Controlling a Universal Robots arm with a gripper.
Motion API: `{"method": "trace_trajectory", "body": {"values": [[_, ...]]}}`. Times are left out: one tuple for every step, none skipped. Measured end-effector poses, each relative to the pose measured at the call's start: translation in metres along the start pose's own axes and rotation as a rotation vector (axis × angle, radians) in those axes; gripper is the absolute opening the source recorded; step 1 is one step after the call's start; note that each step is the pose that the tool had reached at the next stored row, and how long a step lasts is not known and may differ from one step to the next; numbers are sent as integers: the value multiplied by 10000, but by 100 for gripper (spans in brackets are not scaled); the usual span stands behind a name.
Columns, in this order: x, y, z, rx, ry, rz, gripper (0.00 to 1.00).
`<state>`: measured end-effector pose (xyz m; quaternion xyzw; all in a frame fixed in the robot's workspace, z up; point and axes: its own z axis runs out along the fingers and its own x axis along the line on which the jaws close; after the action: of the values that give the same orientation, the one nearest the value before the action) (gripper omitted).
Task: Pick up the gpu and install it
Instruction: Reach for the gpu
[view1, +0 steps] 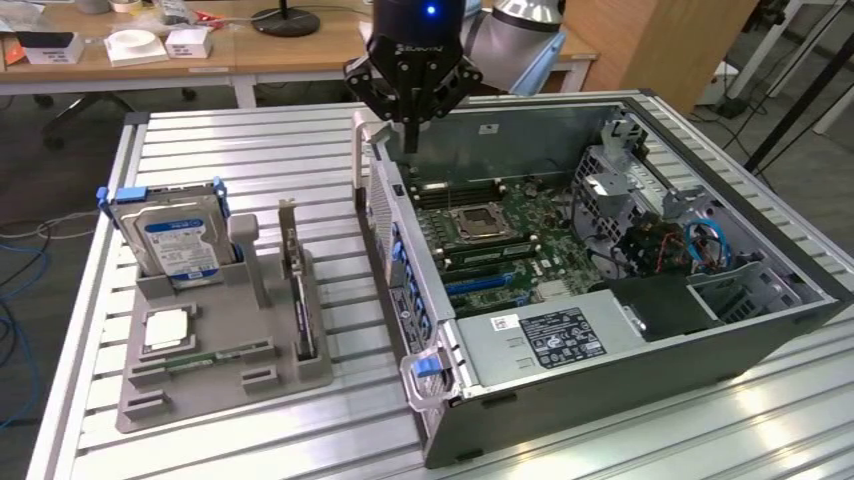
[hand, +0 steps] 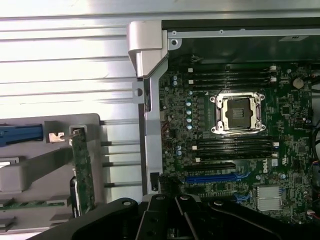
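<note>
My black two-fingered gripper (view1: 411, 140) hangs at the upper centre of the exterior view. Its fingers are pressed together and pinch nothing, just above the rim of the open dark-grey computer case (view1: 400, 260).

The thin, flat, dark expansion card, the gpu (view1: 300, 300), is not in my grasp. It stands on its long edge in a slot of the grey plastic holder (view1: 200, 390), in the lower left of that view, well apart from me and outside the case.

I see three ways this could go wrong. If I come down on the card with my fingers together, I would strike its top edge instead of straddling it, and could rock it in its slot. The card is so slim edge-on that a small sideways error might land a finger on the grey upright post (view1: 248, 250) just beside it. A low sweep across could also clip the case rim between us.

The board looks brownish-dark in the exterior view, with a silvery metal bracket at its far end. In the wrist view its edge reads green and speckled with small parts. The boxy silver hard drive with a blue-white label (view1: 174, 240) stands near it in the same holder.
</note>
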<state>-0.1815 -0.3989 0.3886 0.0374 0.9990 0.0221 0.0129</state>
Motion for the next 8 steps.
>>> {"method": "trace_trajectory", "body": {"values": [[10, -1, 0, 1, 0, -1, 11], [19, -1, 1, -1, 0, 0, 11], [26, -2, 1, -1, 0, -1, 11], [32, -2, 1, -1, 0, 0, 11], [35, -2, 2, -1, -1, -1, 11], [37, -3, 1, 0, 0, -2, 11], [37, -3, 1, 0, 1, -2, 11], [37, -3, 0, 1, 1, -2, 11]]}}
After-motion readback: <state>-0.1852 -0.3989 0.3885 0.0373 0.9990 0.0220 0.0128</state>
